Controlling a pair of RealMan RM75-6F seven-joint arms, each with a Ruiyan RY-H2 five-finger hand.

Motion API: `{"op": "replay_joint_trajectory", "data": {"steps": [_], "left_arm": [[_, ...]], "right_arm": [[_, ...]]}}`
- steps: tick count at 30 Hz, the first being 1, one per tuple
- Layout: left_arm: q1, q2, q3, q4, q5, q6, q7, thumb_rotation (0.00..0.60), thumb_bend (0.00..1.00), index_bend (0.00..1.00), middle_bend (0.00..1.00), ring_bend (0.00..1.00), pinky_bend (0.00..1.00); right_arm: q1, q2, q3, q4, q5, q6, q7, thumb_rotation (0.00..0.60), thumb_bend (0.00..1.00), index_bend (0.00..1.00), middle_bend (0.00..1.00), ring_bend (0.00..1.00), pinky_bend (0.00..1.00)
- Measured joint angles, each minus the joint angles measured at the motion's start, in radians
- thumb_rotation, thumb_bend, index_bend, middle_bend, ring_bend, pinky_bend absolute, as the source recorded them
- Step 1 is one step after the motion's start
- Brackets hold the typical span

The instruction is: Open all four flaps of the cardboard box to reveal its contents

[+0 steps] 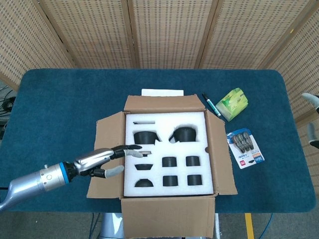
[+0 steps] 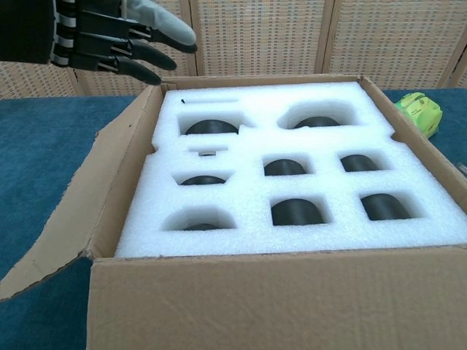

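The cardboard box (image 1: 169, 226) stands mid-table with its flaps folded outward: back flap (image 1: 159, 102), left flap (image 1: 106, 149), right flap (image 1: 222, 159), and the front flap hanging down over the table's edge. A white foam insert (image 1: 167, 130) with black pieces in its pockets lies exposed, also in the chest view (image 2: 306, 186). My left hand (image 1: 104, 159) hovers over the left flap, holding nothing, fingers stretched toward the foam's edge; in the chest view it (image 2: 109, 36) is at the top left. Only grey slivers of my right hand (image 1: 312, 134) show at the right edge.
Right of the box lie a pen (image 1: 210, 104), a green packet (image 1: 233, 103) and a blister card of clips (image 1: 245, 148). A white sheet (image 1: 162, 92) peeks out behind the back flap. The blue table (image 1: 60, 109) ends just in front of the box.
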Motion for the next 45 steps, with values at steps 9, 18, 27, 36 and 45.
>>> {"op": "replay_joint_trajectory", "data": {"steps": [9,18,27,36,45], "left_arm": [[0.146,-0.015,-0.06,-0.014,-0.304,0.035,0.646,0.16,0.49,0.14,0.0,0.0,0.0],[0.308,-0.049,-0.118,-0.039,-0.537,0.178,1.121,0.175,0.49,0.14,0.0,0.0,0.0],[0.422,-0.068,-0.144,-0.059,-0.562,0.308,1.331,0.212,0.49,0.14,0.0,0.0,0.0],[0.533,-0.097,-0.16,-0.058,-0.529,0.439,1.456,0.222,0.49,0.14,0.0,0.0,0.0],[0.627,-0.127,-0.166,-0.051,-0.464,0.52,1.502,0.223,0.49,0.15,0.0,0.0,0.0]], "right_arm": [[0.007,-0.042,-0.004,0.003,0.021,-0.006,-0.069,0.6,0.67,0.11,0.19,0.0,0.0],[0.011,-0.082,-0.012,-0.009,0.033,-0.008,-0.147,0.6,0.67,0.09,0.15,0.0,0.0],[0.013,-0.146,-0.022,-0.022,0.063,-0.004,-0.237,0.6,0.67,0.07,0.12,0.0,0.0],[0.006,-0.203,-0.032,-0.032,0.077,0.023,-0.305,0.6,0.67,0.05,0.09,0.0,0.0],[0.003,-0.263,-0.046,-0.048,0.087,0.037,-0.383,0.6,0.67,0.04,0.07,0.0,0.0]]}}
